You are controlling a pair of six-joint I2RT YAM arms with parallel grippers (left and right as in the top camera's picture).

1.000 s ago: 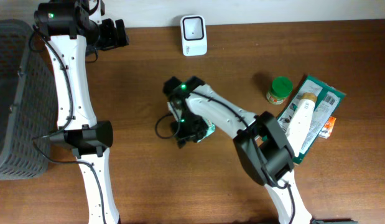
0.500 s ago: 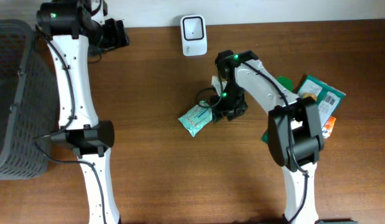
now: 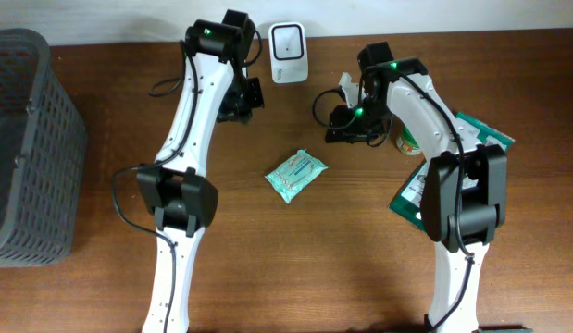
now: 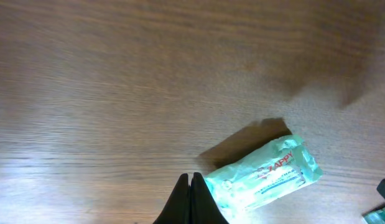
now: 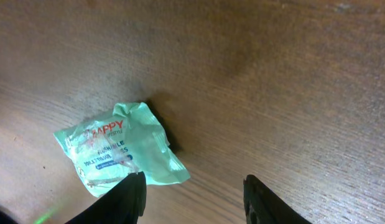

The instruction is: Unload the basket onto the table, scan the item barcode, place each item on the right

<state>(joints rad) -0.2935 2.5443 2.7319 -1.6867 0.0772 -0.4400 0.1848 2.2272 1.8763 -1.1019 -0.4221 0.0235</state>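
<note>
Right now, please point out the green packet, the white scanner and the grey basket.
green packet (image 3: pixel 296 175), overhead view, its middle
white scanner (image 3: pixel 288 52), overhead view, centre of front
grey basket (image 3: pixel 59 139), overhead view, right wall

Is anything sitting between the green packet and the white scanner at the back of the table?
Nothing visible does. Only bare table lies between the green packet and the scanner; the left gripper and right gripper hang off to either side.
</note>
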